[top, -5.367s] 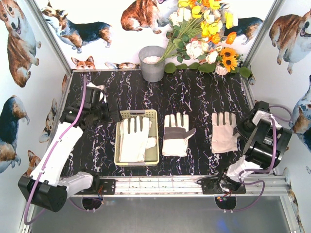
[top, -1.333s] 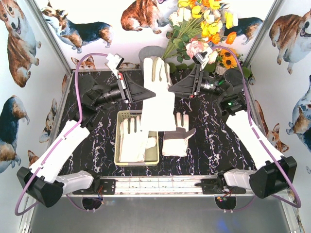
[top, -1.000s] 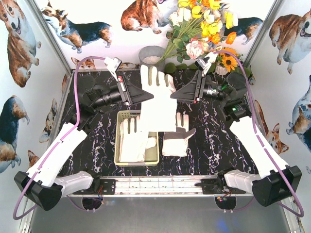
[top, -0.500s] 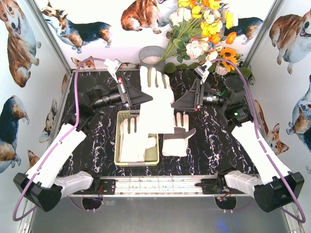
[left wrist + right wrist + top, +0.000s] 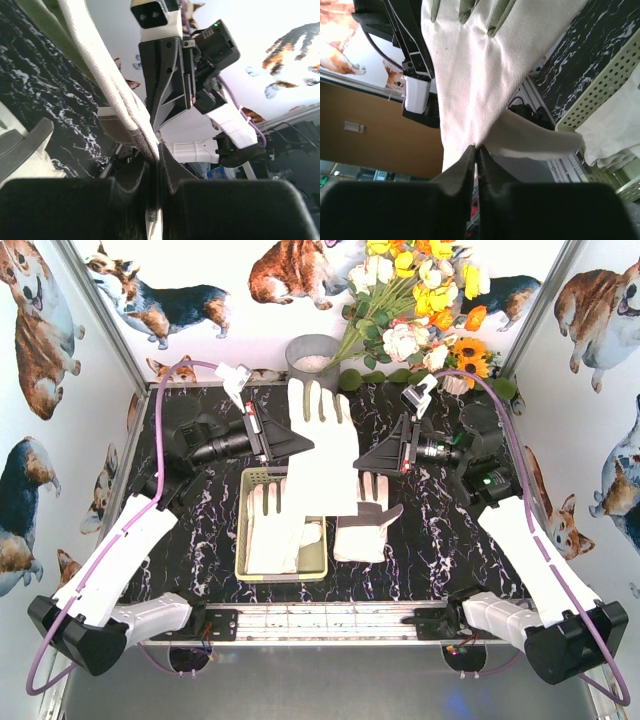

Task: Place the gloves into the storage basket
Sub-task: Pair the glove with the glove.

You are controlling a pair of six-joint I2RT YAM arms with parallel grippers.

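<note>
A raised glove [image 5: 320,450] is held in the air above the far end of the storage basket [image 5: 243,540], back side turned up to the overhead camera and fingers pointed away from the basket's near rim. Its left edge is clamped between the closed fingers of the left gripper [image 5: 303,445], with fabric seen wedged in the narrow slit between them in the left wrist view. Its right edge is met by the right gripper [image 5: 359,461], whose fingers are drawn almost together, and the cloth is seen running into their tips in the right wrist view, so a pinch on that edge is read. A second glove [image 5: 272,530] is laid flat inside the basket, fingers toward its far wall. A third glove [image 5: 365,520] is left on the table [image 5: 200,530] just beside the basket's right wall, dark grey palm patch showing. A grey bucket [image 5: 312,365] is stood well beyond the basket's far end.
</note>
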